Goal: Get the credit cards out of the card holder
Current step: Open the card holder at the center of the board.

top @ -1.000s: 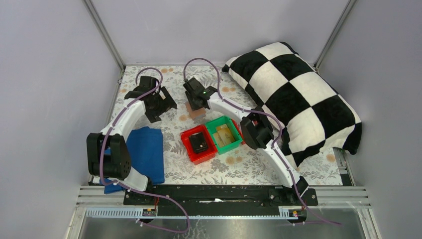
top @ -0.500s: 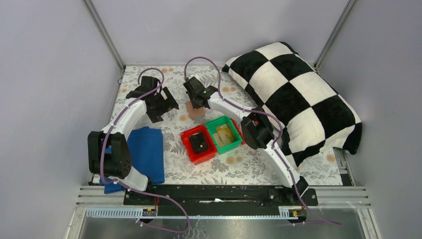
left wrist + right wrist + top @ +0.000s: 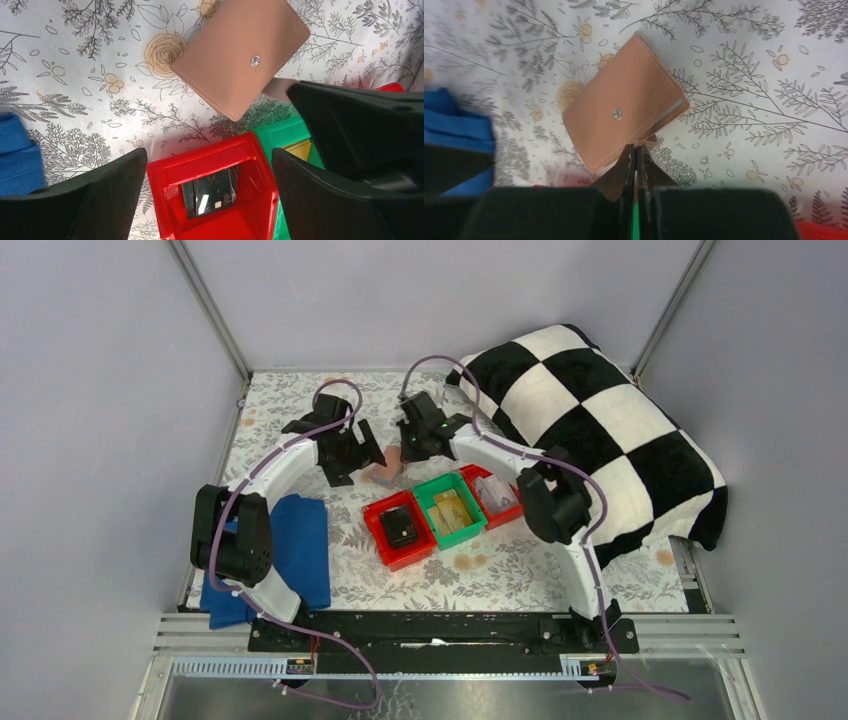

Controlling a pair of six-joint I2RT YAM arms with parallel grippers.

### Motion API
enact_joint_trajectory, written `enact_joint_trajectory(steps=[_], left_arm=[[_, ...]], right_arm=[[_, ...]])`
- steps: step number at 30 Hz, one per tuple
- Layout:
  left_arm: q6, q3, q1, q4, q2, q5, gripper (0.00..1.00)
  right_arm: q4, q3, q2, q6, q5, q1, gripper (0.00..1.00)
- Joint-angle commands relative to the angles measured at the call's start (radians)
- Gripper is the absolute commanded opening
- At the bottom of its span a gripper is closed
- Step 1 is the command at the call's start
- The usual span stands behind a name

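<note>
Card holder (image 3: 385,473) held just off table (image 3: 500,565) in right pincer, just behind row of bins (image 3: 420,502).

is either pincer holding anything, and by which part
The right pincer is shut on the salmon-pink leather-like folding card holder, pinching its edge near the corner where the layers open. The left pincer is open and holds nothing.
</note>
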Motion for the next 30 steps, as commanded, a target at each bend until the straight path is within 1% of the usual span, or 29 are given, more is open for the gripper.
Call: enact_joint_trajectory(steps=[1, 6, 11, 14, 19, 25, 30], left_arm=[[0.034, 0.058, 0.001, 0.037, 0.006, 0.015, 0.99], [0.065, 0.080, 0.002, 0.020, 0.023, -0.001, 0.99], [0.104, 0.117, 0.003, -0.006, 0.026, -0.031, 0.99], [0.111, 0.109, 0.014, -0.013, 0.022, -0.036, 0.99], [0.101, 0.080, 0.033, -0.003, 0.022, -0.008, 0.99], [0.082, 0.069, 0.050, 0.025, 0.017, 0.014, 0.99], [0.087, 0.077, 0.055, 0.041, 0.028, 0.057, 0.99]], right_arm=[[0.208, -0.082, -0.175, 0.062, -0.149, -0.027, 0.00], [0.244, -0.084, -0.210, 0.087, -0.192, -0.027, 0.00], [0.223, 0.032, -0.153, 0.119, -0.257, -0.026, 0.00], [0.210, 0.065, -0.122, 0.126, -0.261, -0.027, 0.00], [0.185, 0.040, -0.124, 0.091, -0.228, -0.035, 0.00], [0.195, -0.067, -0.161, 0.055, -0.263, -0.127, 0.00], [0.082, -0.052, -0.108, -0.037, -0.262, -0.189, 0.00]])
